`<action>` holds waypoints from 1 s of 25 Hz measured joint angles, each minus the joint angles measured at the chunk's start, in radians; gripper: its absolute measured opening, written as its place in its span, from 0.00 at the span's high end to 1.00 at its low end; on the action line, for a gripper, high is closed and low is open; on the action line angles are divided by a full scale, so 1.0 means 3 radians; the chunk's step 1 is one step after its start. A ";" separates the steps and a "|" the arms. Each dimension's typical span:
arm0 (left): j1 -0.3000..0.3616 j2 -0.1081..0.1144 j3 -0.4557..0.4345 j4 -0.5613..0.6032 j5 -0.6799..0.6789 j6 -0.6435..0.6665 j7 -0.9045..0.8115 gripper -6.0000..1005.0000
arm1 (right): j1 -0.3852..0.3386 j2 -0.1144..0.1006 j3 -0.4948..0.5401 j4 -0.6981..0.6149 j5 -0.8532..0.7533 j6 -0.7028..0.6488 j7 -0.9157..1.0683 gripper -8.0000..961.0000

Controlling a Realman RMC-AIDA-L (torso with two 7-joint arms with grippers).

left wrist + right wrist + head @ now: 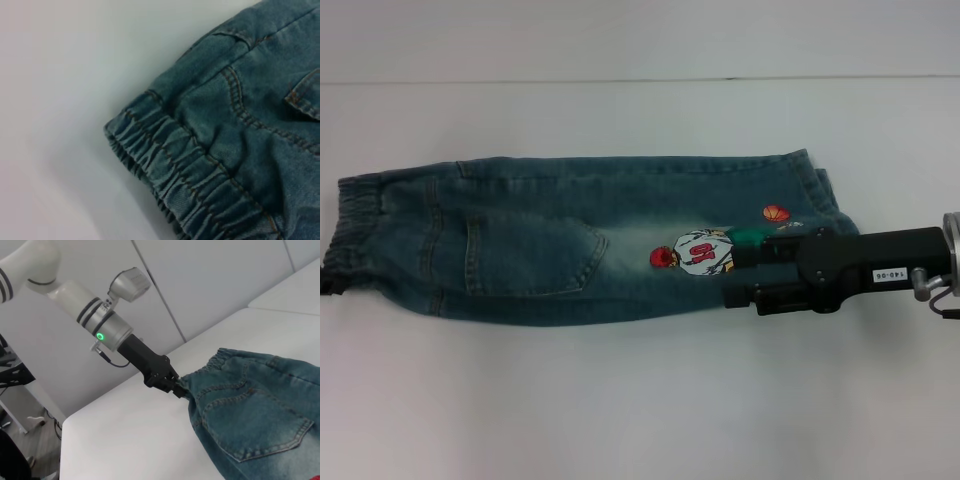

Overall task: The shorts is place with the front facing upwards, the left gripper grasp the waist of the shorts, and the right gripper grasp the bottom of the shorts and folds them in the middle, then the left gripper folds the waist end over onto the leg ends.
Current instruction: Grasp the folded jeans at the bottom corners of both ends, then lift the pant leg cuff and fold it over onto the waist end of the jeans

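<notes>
The blue denim shorts (570, 240) lie flat on the white table (620, 400), folded lengthwise into a long strip. The elastic waist (360, 225) is at the left, the leg ends (820, 190) at the right. A pocket (525, 255) and cartoon patches (705, 255) face up. My left gripper (177, 388) is shut on the waist's near corner; only its dark tip shows at the head view's left edge (328, 282). My right gripper (740, 270) is held well above the leg end beside the patches. The left wrist view shows the gathered waistband (185, 170) close up.
Bare white tabletop surrounds the shorts on all sides. The table's back edge (640, 80) meets a pale wall. In the right wrist view the left arm (95, 300) reaches in past the table's left corner (70, 420).
</notes>
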 joint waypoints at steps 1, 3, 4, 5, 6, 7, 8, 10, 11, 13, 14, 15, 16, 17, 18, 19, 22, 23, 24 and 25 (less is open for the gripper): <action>-0.0002 0.0002 0.0003 0.0011 0.0000 0.0017 0.0002 0.91 | 0.0001 0.0002 -0.0002 0.0000 0.0001 0.0000 0.0000 0.21; -0.0004 0.0004 0.0014 0.0052 0.0000 0.0054 0.0005 0.92 | 0.0004 0.0006 -0.0001 0.0000 0.0009 0.0008 -0.0001 0.22; -0.0004 0.0004 0.0024 0.0085 0.0000 0.0085 0.0009 0.92 | 0.0004 0.0011 0.0001 0.0000 0.0013 0.0021 -0.0001 0.22; -0.0005 0.0003 0.0030 0.0116 0.0000 0.0118 0.0017 0.93 | 0.0004 0.0018 0.0004 0.0000 0.0018 0.0039 -0.0001 0.23; -0.0005 0.0001 0.0036 0.0158 0.0000 0.0166 0.0029 0.93 | 0.0005 0.0028 0.0008 0.0000 0.0020 0.0069 -0.0001 0.23; -0.0005 -0.0001 0.0038 0.0205 0.0000 0.0208 0.0040 0.93 | 0.0006 0.0038 0.0012 0.0000 0.0022 0.0114 -0.0002 0.24; -0.0005 -0.0002 0.0039 0.0250 -0.0002 0.0254 0.0049 0.94 | 0.0007 0.0049 0.0016 0.0000 0.0023 0.0154 -0.0001 0.24; -0.0005 -0.0004 0.0039 0.0395 -0.0020 0.0401 0.0064 0.94 | 0.0009 0.0074 0.0024 0.0000 0.0025 0.0252 -0.0002 0.25; -0.0009 -0.0005 0.0039 0.0476 -0.0035 0.0484 0.0067 0.95 | 0.0009 0.0090 0.0028 0.0000 0.0026 0.0299 -0.0003 0.26; -0.0024 -0.0005 0.0039 0.0579 -0.0056 0.0588 0.0070 0.95 | 0.0014 0.0113 0.0019 0.0000 0.0026 0.0402 -0.0005 0.27; -0.0038 -0.0005 0.0040 0.0640 -0.0072 0.0661 0.0071 0.95 | 0.0022 0.0132 0.0009 0.0000 0.0025 0.0461 -0.0007 0.27; -0.0049 -0.0004 0.0039 0.0679 -0.0083 0.0714 0.0071 0.95 | 0.0027 0.0148 0.0007 0.0000 0.0024 0.0517 -0.0009 0.31; -0.0063 -0.0005 0.0040 0.0712 -0.0093 0.0759 0.0071 0.95 | 0.0031 0.0163 0.0006 0.0000 0.0023 0.0574 -0.0013 0.35; -0.0080 -0.0004 0.0040 0.0749 -0.0106 0.0807 0.0071 0.95 | 0.0034 0.0186 0.0013 0.0000 0.0024 0.0645 -0.0023 0.39; -0.0097 -0.0004 0.0039 0.0775 -0.0114 0.0830 0.0072 0.95 | 0.0038 0.0207 0.0021 0.0011 0.0064 0.0739 -0.0039 0.43; -0.0121 -0.0004 0.0039 0.0798 -0.0120 0.0860 0.0072 0.95 | 0.0041 0.0224 0.0025 0.0033 0.0119 0.0823 -0.0061 0.46; -0.0197 -0.0003 0.0039 0.0826 -0.0127 0.0929 0.0072 0.95 | 0.0068 0.0251 0.0012 0.0302 0.0472 0.1103 -0.0291 0.58; -0.0227 -0.0003 0.0040 0.0831 -0.0127 0.0950 0.0073 0.95 | 0.0085 0.0252 0.0012 0.0437 0.0641 0.1216 -0.0436 0.62; -0.0254 -0.0003 0.0040 0.0840 -0.0128 0.0963 0.0074 0.95 | 0.0101 0.0255 0.0010 0.0571 0.0816 0.1333 -0.0592 0.67; -0.0278 -0.0002 0.0039 0.0851 -0.0128 0.0982 0.0075 0.95 | 0.0117 0.0256 0.0008 0.0693 0.0971 0.1450 -0.0734 0.71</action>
